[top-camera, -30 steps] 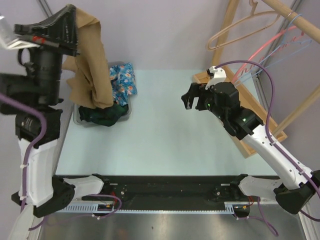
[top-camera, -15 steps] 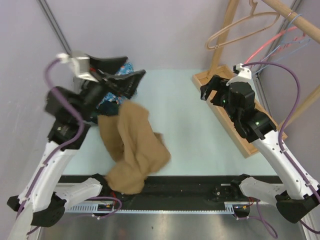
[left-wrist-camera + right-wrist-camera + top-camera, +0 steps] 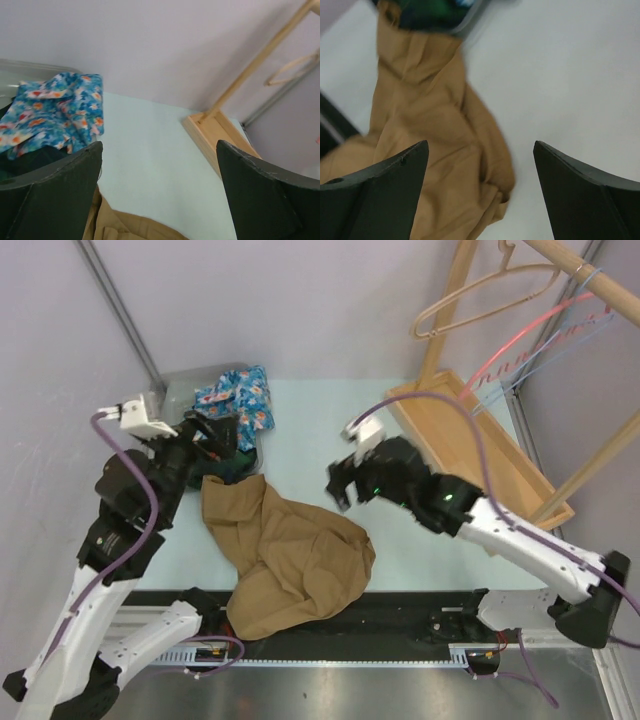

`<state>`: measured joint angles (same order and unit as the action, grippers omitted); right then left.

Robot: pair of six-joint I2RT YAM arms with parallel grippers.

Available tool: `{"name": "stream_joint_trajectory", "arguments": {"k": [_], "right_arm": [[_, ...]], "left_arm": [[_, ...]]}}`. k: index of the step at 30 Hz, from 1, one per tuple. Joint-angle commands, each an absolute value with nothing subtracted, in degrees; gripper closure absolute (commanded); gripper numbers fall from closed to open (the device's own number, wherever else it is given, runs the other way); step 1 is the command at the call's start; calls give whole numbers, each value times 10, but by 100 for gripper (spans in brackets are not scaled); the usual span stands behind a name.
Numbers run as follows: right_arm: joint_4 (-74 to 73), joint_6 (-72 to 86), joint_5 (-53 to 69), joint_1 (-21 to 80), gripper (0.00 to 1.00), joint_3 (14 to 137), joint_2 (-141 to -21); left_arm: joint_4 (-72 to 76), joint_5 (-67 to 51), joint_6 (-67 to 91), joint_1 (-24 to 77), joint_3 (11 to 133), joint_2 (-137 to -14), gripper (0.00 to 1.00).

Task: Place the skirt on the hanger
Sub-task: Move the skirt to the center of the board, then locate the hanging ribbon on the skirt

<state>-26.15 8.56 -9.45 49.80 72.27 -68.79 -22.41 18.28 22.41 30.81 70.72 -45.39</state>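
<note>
Left gripper [image 3: 218, 436]: jaws wide apart, nothing between them, held above the table [image 3: 310, 430] at the near corner of the bin [image 3: 180, 386]. Right gripper [image 3: 344, 483]: jaws also spread, empty, hanging over bare table near the middle. Skirt [image 3: 290, 560] lies loose on the table, gripped by neither; roughly 5 o'clock from the left gripper, 8 o'clock from the right one in the top view. Tan, matte woven cloth, crumpled into a rough heap with soft folds and a few long creases; far end narrow and bunched right against the bin, near end broader, lapping over the table's front edge onto the black rail [image 3: 420, 612]. Right wrist view: skirt [image 3: 435, 135] fills the left half below the gripper [image 3: 480, 145], folds fanning out from a gathered top; picture somewhat blurred. Left wrist view: only a tan edge of skirt [image 3: 120, 225] at the bottom, under the gripper [image 3: 159, 145]. Bin grey, translucent plastic, rounded corners; holds a blue floral cloth [image 3: 240, 400] and a dark green one [image 3: 236, 458]. Table top pale mint, smooth. At 2 o'clock from the right gripper, a wooden rack [image 3: 480, 440] with a flat tray base and slanted poles; on its rail a tan hanger [image 3: 480, 295], thin and curved, and a pink one [image 3: 530, 340] beside it.
</note>
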Motion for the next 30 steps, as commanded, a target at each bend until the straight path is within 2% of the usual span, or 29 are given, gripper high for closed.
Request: {"name": "stream_joint_trajectory", "arguments": {"k": [1,5,10,12,16,22,26,27,29,30], "right_arm": [[-239,4,-53,627,9,658,-724],[-194,-20,-5,705,9,633,-762],[-171,-67,-47,798,14,660,-842],[-184,-70,-37,821,19,686,-886],[-156,-69,10,866,20,689,-912],[-122,-33,-24,911,22,716,-990],[-126,-10,-67,909,35,735,-1037],[-129,-6,-84,904,49,737,-1047],[-135,-3,-105,889,66,737,-1049],[-137,12,-132,882,88,737,-1043]], "left_arm": [[-317,330,276,309,736,-451,2],[-387,382,312,309,747,-453,4],[-388,387,306,309,735,-444,5],[-402,393,311,309,741,-442,5],[-438,383,324,308,754,-431,5],[-477,360,326,308,748,-405,6],[-475,345,329,309,724,-371,6],[-475,340,330,309,722,-367,6],[-477,336,329,308,718,-360,7],[-478,334,325,308,719,-358,6]]}}
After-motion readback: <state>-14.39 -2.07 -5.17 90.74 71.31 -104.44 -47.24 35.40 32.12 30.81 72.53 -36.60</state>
